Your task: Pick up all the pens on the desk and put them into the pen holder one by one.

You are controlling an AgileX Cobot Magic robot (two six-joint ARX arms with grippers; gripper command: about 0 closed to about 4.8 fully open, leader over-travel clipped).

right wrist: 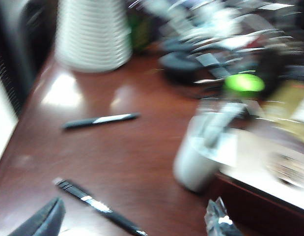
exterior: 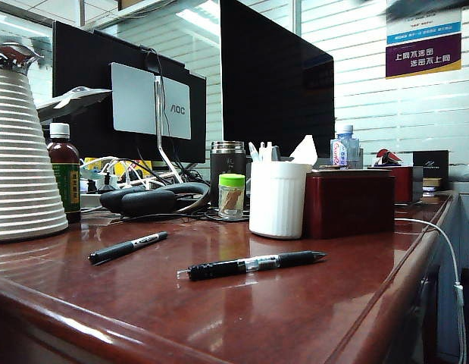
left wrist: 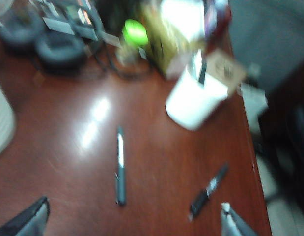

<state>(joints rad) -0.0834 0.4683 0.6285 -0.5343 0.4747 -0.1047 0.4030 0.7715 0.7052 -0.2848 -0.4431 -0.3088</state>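
I am working over a cluttered office tabletop [exterior: 295,318], glossy reddish-brown wood with monitors and a ribbed white wall behind it. Nearest me, toward six o'clock in the exterior view, the pen with the clear middle [exterior: 253,265] is lying flat, tip pointing to three o'clock. A little farther, at about nine o'clock from it and well apart, the marker-like pen [exterior: 128,247] with its white label is lying at a slant. Beyond both, at roughly twelve o'clock, the white ribbed pen holder [exterior: 276,199] is standing upright, already holding a few things, just beside a dark red box [exterior: 349,203]. Far off at ten o'clock the big ribbed jug [exterior: 23,163] is standing clear of the work.

Only a blurred bit of one arm is showing at the top right edge of the exterior view. Both wrist pictures are smeared. The left tool [left wrist: 134,216] is hanging above the tabletop with its fingers spread wide, nothing between them; the labelled pen [left wrist: 120,167] is lying closest to its gap. The right tool [right wrist: 134,219] is likewise spread and empty, with the clear-middled pen [right wrist: 100,206] just ahead of it.

As I judge it, I am starting the first pick. I am choosing one arm only, turning the wrist so the fingers are straddling the barrel crosswise near its middle, and coming down gently, since a slim pen on polished wood is likely to roll or skid.
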